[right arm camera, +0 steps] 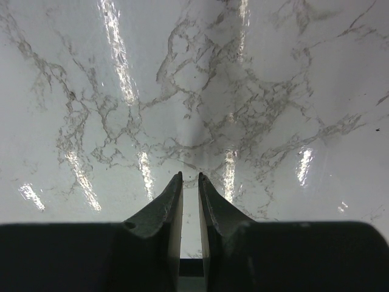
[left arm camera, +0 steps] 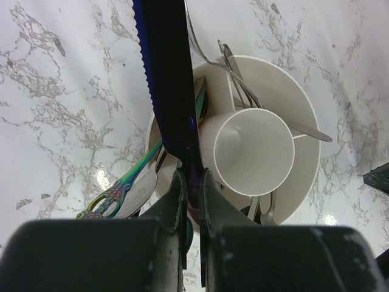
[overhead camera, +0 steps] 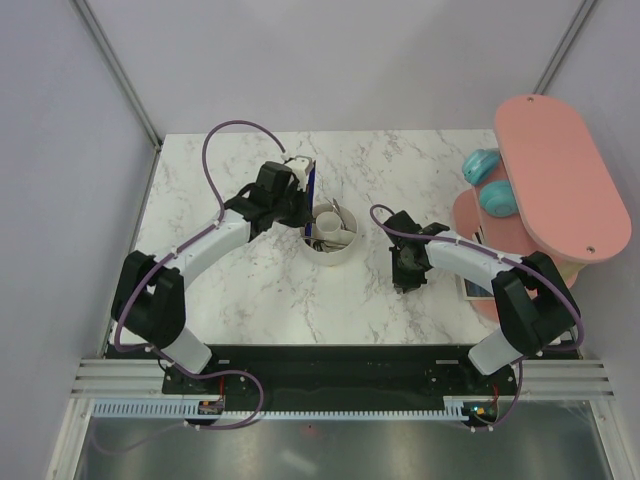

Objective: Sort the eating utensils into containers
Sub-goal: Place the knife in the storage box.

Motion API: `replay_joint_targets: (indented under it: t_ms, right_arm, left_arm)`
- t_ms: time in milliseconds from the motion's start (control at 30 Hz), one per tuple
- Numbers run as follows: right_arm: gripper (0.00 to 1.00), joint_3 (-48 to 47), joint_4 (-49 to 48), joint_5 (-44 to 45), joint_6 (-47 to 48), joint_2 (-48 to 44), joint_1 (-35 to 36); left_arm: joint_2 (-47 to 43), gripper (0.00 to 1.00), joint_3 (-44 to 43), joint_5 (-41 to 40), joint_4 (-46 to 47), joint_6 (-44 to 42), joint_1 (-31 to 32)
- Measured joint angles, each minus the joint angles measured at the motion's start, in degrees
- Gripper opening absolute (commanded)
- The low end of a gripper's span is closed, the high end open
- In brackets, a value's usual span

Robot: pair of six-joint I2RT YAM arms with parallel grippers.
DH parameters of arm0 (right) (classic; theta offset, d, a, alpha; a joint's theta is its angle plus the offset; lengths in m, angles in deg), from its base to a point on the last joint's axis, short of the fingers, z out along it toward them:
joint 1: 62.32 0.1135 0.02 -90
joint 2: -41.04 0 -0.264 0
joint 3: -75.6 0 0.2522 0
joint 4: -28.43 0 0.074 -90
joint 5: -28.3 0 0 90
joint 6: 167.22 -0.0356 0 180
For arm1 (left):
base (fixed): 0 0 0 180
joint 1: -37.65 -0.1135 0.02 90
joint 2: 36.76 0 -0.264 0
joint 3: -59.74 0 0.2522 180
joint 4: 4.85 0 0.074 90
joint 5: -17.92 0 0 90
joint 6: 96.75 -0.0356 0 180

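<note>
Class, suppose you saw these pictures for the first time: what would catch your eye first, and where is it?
The left gripper clamps a dark blue serrated knife over the white round holder, whose ring sections hold several silver utensils. A large pink oval board stands out on the right of the top view. The right gripper, fingers nearly together, hangs above the marble table holding nothing.

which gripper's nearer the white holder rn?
Left. The left gripper is at the holder's far-left rim, clamping a blue knife above it; the right gripper sits apart to the holder's right, over the table.
</note>
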Motion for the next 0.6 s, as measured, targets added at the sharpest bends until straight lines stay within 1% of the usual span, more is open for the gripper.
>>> replay_joint_targets:
  t_ms: [33,67,200,333,400,600]
  right_arm:
    - [0.23,0.0,0.0,0.0,0.0,0.0,0.0]
    - [0.23,0.0,0.0,0.0,0.0,0.0,0.0]
    - [0.23,0.0,0.0,0.0,0.0,0.0,0.0]
    - [0.23,0.0,0.0,0.0,0.0,0.1,-0.1]
    - [0.23,0.0,0.0,0.0,0.0,0.1,-0.2]
    - [0.23,0.0,0.0,-0.1,0.0,0.4,-0.3]
  left_arm:
    - [0.0,0.06,0.0,0.0,0.0,-0.1,0.0]
    - [0.0,0.10,0.0,0.0,0.0,-0.3,0.0]
    - [0.0,0.15,0.0,0.1,0.0,-0.9,0.0]
    - [-0.1,0.28,0.4,0.5,0.2,-1.7,0.0]
    - [-0.1,0.29,0.7,0.9,0.2,-2.1,0.0]
    - [-0.7,0.30,1.3,1.0,0.2,-2.6,0.0]
